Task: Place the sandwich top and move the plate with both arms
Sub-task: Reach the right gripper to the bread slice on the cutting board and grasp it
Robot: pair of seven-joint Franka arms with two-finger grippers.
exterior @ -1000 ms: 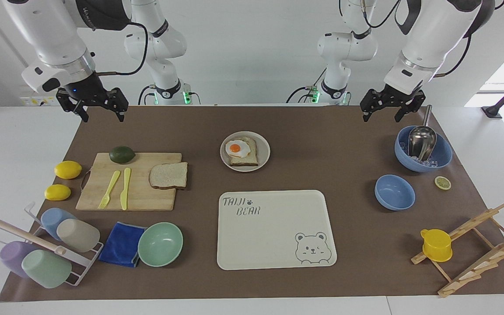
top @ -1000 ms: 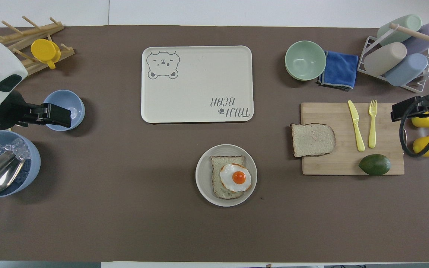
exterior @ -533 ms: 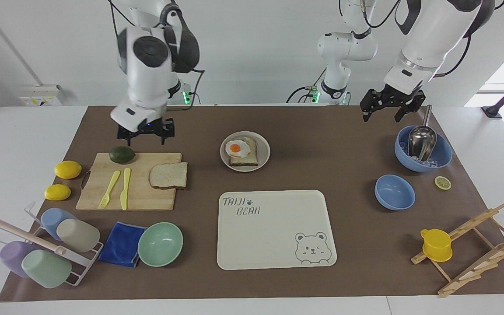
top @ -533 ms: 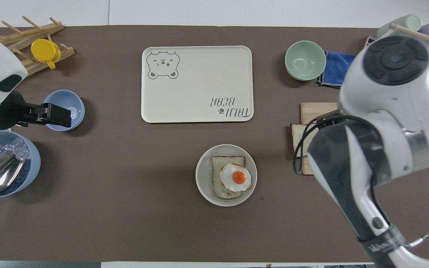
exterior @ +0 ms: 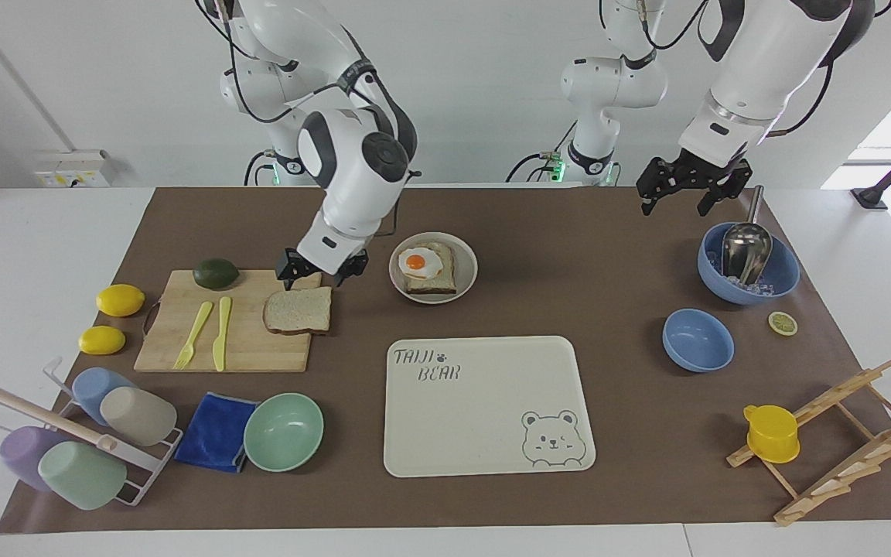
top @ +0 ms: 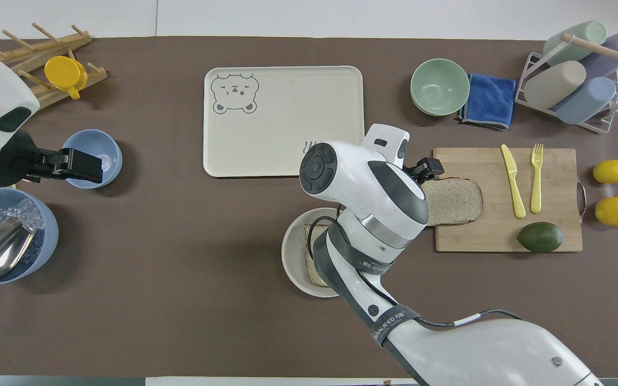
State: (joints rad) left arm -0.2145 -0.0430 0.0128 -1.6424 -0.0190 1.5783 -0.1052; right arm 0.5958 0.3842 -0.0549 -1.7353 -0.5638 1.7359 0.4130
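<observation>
Wooden cutting board at the right arm's end of the table is where things just changed: a second ago the right gripper hung back over the table edge near its base, and now it has swung in and dropped to just above the bread slice, by the corner of the slice nearest the bear tray. Its fingers look fully spread with nothing between them, so I'd say the pickup is about to start, not done. The slice lies flat on the board's corner toward the plate, which sits just beside it with egg toast on it, so it's a short hop over. Nearby clutter: avocado, yellow fork and knife on the board, none really in the path. The bear tray is farther from the robots than the plate. The left gripper hasn't moved; it waits, open and empty, over the table beside the blue bowl with the scoop.
</observation>
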